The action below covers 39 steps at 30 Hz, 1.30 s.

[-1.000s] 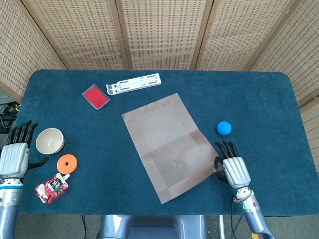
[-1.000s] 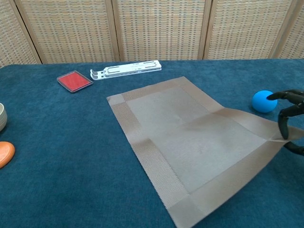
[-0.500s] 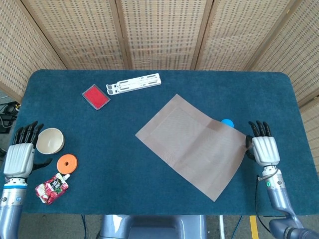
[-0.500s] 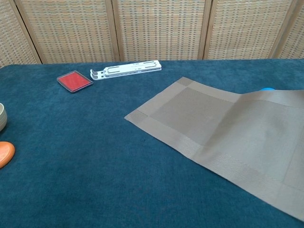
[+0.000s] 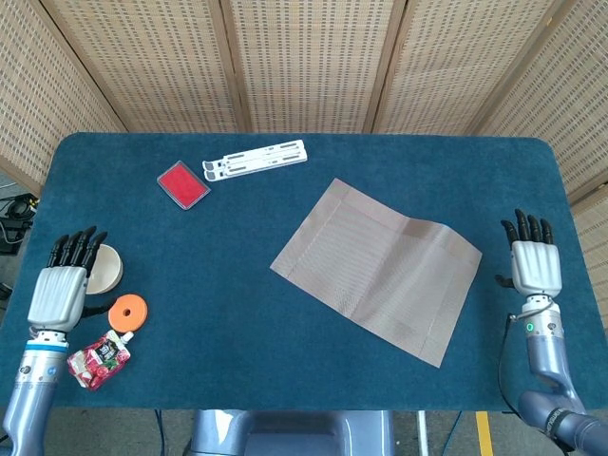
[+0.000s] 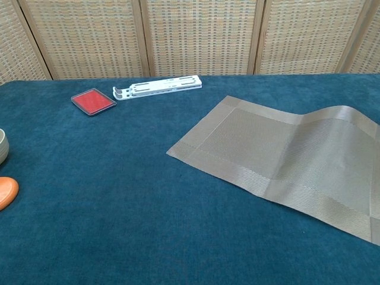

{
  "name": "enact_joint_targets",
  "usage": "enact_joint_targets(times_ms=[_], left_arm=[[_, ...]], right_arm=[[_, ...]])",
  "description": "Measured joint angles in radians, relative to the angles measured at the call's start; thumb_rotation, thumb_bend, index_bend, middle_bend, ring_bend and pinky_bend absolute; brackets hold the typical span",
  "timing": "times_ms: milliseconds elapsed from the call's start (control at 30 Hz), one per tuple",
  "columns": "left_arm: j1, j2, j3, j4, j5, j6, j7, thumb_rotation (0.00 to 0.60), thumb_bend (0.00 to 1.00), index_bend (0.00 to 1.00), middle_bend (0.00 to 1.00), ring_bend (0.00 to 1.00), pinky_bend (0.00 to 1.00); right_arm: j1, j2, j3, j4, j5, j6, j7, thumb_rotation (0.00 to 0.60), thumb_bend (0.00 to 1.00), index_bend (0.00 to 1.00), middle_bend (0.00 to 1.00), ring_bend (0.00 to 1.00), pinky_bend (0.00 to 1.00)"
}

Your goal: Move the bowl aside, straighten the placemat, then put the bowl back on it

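Note:
The brown woven placemat (image 5: 380, 268) lies skewed right of the table's middle, with a raised fold near its right corner (image 6: 332, 116). The cream bowl (image 5: 104, 269) sits off the mat at the table's left edge; only its rim shows in the chest view (image 6: 2, 145). My left hand (image 5: 59, 293) hovers over the bowl's left side with fingers stretched out and apart, hiding part of it; contact cannot be judged. My right hand (image 5: 535, 264) is right of the mat, clear of its corner, fingers spread, holding nothing. The chest view shows neither hand.
A red flat case (image 5: 182, 183) and a white folding stand (image 5: 255, 158) lie at the back left. An orange disc (image 5: 127, 311) and a red snack pouch (image 5: 98, 359) sit just in front of the bowl. The blue ball seen before is out of sight.
The right hand dragged the mat's corner rightward, turning the mat, then let go and drew off to the right. The mat now covers the blue ball. The left hand moved over the bowl.

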Motion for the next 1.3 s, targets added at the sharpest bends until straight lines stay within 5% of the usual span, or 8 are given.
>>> enact_joint_targets(times_ms=[300, 567, 1033, 1300], left_arm=[[-0.094, -0.032, -0.028, -0.023, 0.019, -0.068, 0.071, 0.600, 0.06, 0.12, 0.00, 0.00, 0.00], [-0.227, -0.109, -0.087, 0.007, -0.002, -0.171, 0.147, 0.600, 0.06, 0.14, 0.00, 0.00, 0.00], [-0.514, -0.348, -0.152, 0.302, -0.216, -0.420, 0.331, 0.600, 0.03, 0.15, 0.00, 0.00, 0.00], [-0.604, -0.460, -0.143, 0.447, -0.296, -0.487, 0.380, 0.600, 0.03, 0.15, 0.00, 0.00, 0.00]], right_arm=[[-0.138, 0.108, -0.017, -0.208, -0.042, 0.139, 0.202, 0.600, 0.18, 0.17, 0.00, 0.00, 0.00], [-0.172, 0.170, -0.031, -0.278, -0.103, 0.191, 0.274, 0.600, 0.18, 0.17, 0.00, 0.00, 0.00], [-0.176, 0.218, -0.029, -0.288, -0.109, 0.176, 0.337, 0.600, 0.17, 0.17, 0.00, 0.00, 0.00], [-0.173, 0.226, -0.021, -0.273, -0.090, 0.157, 0.370, 0.600, 0.17, 0.17, 0.00, 0.00, 0.00]])
